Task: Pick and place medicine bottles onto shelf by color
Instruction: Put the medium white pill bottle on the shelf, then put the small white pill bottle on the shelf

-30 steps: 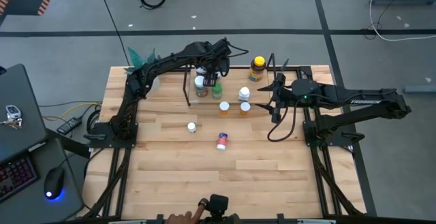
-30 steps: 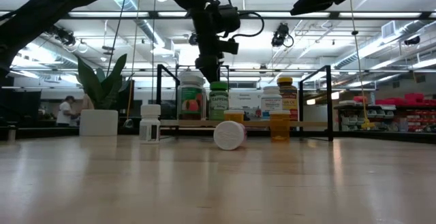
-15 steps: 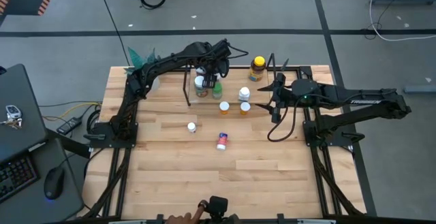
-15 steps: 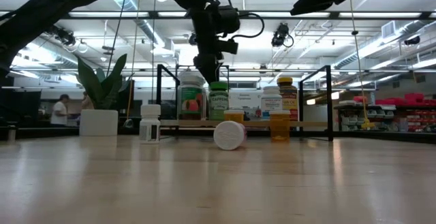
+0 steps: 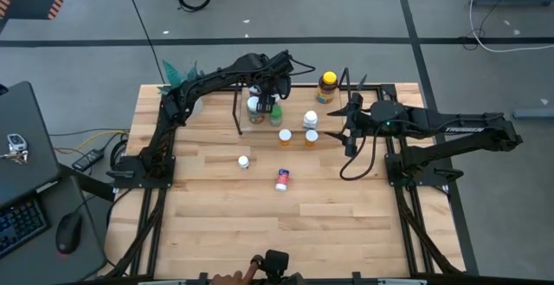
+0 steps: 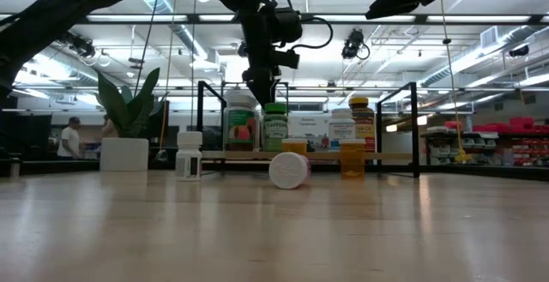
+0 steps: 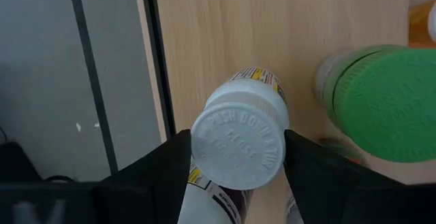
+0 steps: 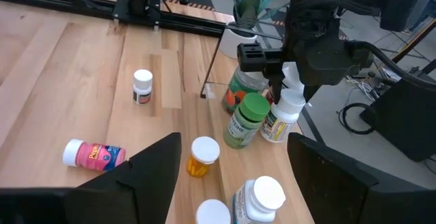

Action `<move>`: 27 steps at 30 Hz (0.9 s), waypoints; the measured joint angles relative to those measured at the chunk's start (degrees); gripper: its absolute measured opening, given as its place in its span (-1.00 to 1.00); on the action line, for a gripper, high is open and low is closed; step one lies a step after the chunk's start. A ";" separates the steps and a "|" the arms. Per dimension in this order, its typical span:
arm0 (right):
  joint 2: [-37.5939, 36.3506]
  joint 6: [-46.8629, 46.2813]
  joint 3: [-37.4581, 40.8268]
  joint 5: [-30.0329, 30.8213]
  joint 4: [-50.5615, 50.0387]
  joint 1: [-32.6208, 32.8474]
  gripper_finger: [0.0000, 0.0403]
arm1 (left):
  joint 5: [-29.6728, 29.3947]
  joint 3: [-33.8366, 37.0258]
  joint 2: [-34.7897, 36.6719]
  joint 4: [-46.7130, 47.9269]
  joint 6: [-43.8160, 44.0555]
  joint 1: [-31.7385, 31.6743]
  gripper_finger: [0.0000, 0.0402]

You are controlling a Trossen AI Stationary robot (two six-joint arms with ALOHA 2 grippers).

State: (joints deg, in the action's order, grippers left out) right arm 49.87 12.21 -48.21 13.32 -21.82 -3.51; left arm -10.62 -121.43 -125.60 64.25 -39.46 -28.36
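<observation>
My left gripper [image 5: 265, 95] reaches over the shelf [image 5: 239, 114] at the table's far side and is part open around a white-capped medicine bottle [image 8: 279, 118]. That bottle stands between a green bottle [image 8: 246, 118] and the left arm. A wide white-capped bottle [image 6: 241, 121] stands on the shelf base beside the green one [image 6: 274, 126]. In the low view these two hide that bottle. My right gripper [image 5: 350, 126] waits open near the table's right edge, facing the shelf and touching nothing. My left gripper [image 7: 238, 149] reaches around the white bottle's cap [image 7: 238, 139], one finger [image 7: 160, 166] on each side. It comes from above, pointing down. The bottle stands upright on the shelf base between the fingers.
In front of the shelf stand two small amber bottles [image 5: 285, 136] [image 5: 311, 137], and on its base a white one [image 5: 310, 119]. A yellow-capped amber bottle [image 5: 327, 86] stands farther back. A small white bottle [image 5: 244, 161] and a lying red-blue bottle [image 5: 282, 179] are mid-table. A potted plant [image 5: 183, 75] occupies the far left corner.
</observation>
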 joint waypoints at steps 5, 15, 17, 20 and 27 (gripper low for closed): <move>0.00 0.00 0.00 0.02 0.00 0.00 0.37 | -0.01 0.00 0.00 0.02 0.00 -0.02 0.12; 0.00 0.00 0.00 0.02 0.00 0.00 0.37 | -0.04 0.00 0.00 0.32 0.26 -0.02 0.12; 0.00 0.00 0.00 0.01 -0.01 0.00 0.37 | -0.04 0.00 0.00 0.30 0.26 0.00 0.15; 0.00 0.00 0.00 0.02 0.00 0.00 0.37 | -0.04 0.00 0.00 0.30 0.22 -0.02 0.20; -0.01 0.00 0.00 0.02 -0.01 0.00 0.37 | -0.06 0.00 0.00 0.36 0.26 -0.02 0.33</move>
State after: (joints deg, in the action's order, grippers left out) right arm 49.85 12.21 -48.21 13.34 -21.84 -3.51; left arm -10.68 -121.43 -125.60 64.61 -39.20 -28.38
